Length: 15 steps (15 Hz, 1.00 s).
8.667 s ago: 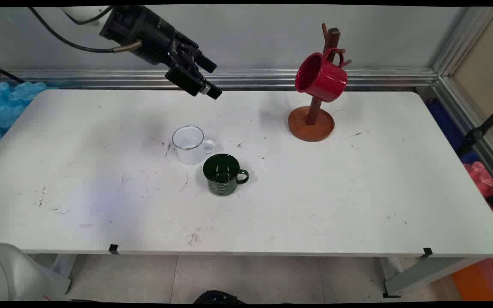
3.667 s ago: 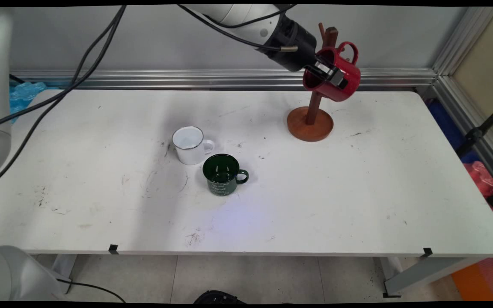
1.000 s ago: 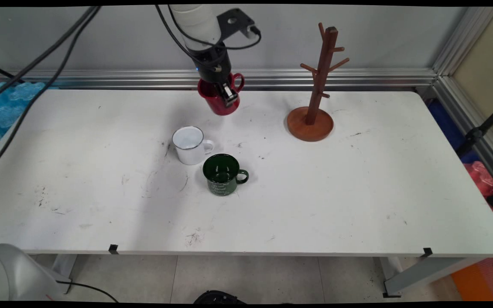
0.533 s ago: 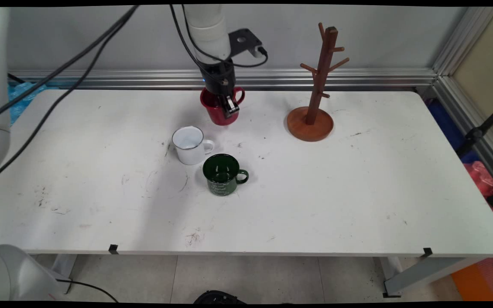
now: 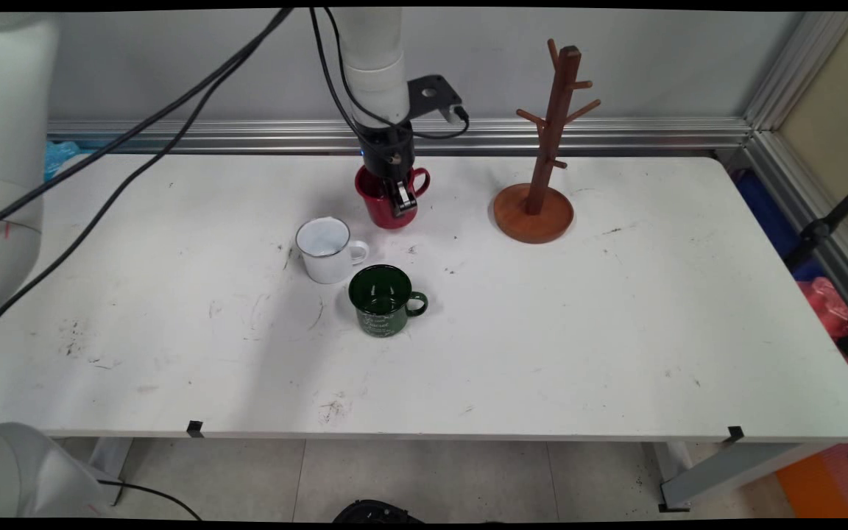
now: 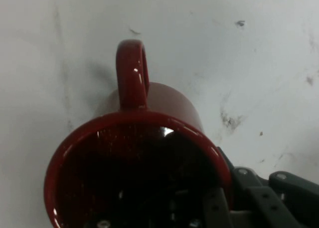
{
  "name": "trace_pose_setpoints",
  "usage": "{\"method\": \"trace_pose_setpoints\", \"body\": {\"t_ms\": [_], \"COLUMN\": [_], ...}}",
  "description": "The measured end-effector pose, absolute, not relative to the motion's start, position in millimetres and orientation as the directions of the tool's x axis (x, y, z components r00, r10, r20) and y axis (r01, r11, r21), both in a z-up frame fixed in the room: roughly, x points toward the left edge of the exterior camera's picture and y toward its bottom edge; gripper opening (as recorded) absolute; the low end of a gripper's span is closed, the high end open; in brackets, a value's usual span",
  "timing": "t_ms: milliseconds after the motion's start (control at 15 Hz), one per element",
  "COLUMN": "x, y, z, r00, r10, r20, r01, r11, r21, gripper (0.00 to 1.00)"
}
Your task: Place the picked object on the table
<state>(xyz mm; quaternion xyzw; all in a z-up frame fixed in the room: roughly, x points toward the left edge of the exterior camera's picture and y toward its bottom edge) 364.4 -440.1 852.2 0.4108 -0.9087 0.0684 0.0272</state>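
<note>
In the main view the gripper (image 5: 400, 200) is pointing straight down and pinching the near wall of the red mug (image 5: 386, 206), one finger inside the rim and one outside, closed on that wall. The red mug is sitting upright at or just above the bench (image 5: 615, 331); whether its base is touching cannot be told. It is left of the mug tree (image 5: 542, 169), well apart from it, with its handle turned toward the tree. The white mug (image 5: 327, 250) is standing farther left of the tree and nearer the camera, close to the red mug, and the green mug (image 5: 382, 300) is just beside the white one, nearer still. The grip on a single thin wall looks risky: the mug could be tilting about the fingers, and if released while off the bench it could tip or roll. A sideways drift could knock it into the white mug. Pale lettering is showing on the green mug but is too small to read. In the hand view the red mug (image 6: 137, 173) is filling the lower frame, mouth toward the camera, handle pointing away over the scuffed bench (image 6: 259, 53), and the gripper (image 6: 219, 208) linkage is gripping the rim at lower right. No writing is showing here.
</note>
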Motion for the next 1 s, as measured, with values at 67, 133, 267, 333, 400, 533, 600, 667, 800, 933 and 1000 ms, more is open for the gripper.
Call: {"method": "trace_pose_setpoints", "body": {"t_ms": [67, 133, 267, 333, 400, 533, 600, 667, 800, 933, 1000], "x": [363, 363, 361, 360, 360, 360, 360, 360, 360, 361, 361], "y": [-442, -443, -445, -446, -447, -448, -448, -449, -449, -449, -449], "z": [849, 845, 840, 837, 835, 832, 830, 829, 827, 824, 824], "r00": [-0.665, -0.667, -0.672, -0.673, -0.674, -0.675, -0.675, -0.675, -0.672, -0.668, -0.667], "r10": [-0.74, -0.739, -0.736, -0.735, -0.734, -0.734, -0.735, -0.735, -0.738, -0.742, -0.743], "r20": [0.1, 0.094, 0.085, 0.081, 0.077, 0.071, 0.067, 0.065, 0.057, 0.051, 0.049], "r01": [-0.747, -0.745, -0.741, -0.74, -0.738, -0.738, -0.738, -0.738, -0.74, -0.744, -0.745], "r11": [0.657, 0.661, 0.666, 0.668, 0.67, 0.671, 0.671, 0.671, 0.669, 0.665, 0.664], "r21": [-0.098, -0.094, -0.086, -0.083, -0.08, -0.078, -0.076, -0.075, -0.073, -0.072, -0.072], "gripper": [0.0, 0.0, 0.0, 0.0, 0.0, 0.0, 0.0, 0.0, 0.0, 1.0, 1.0]}}
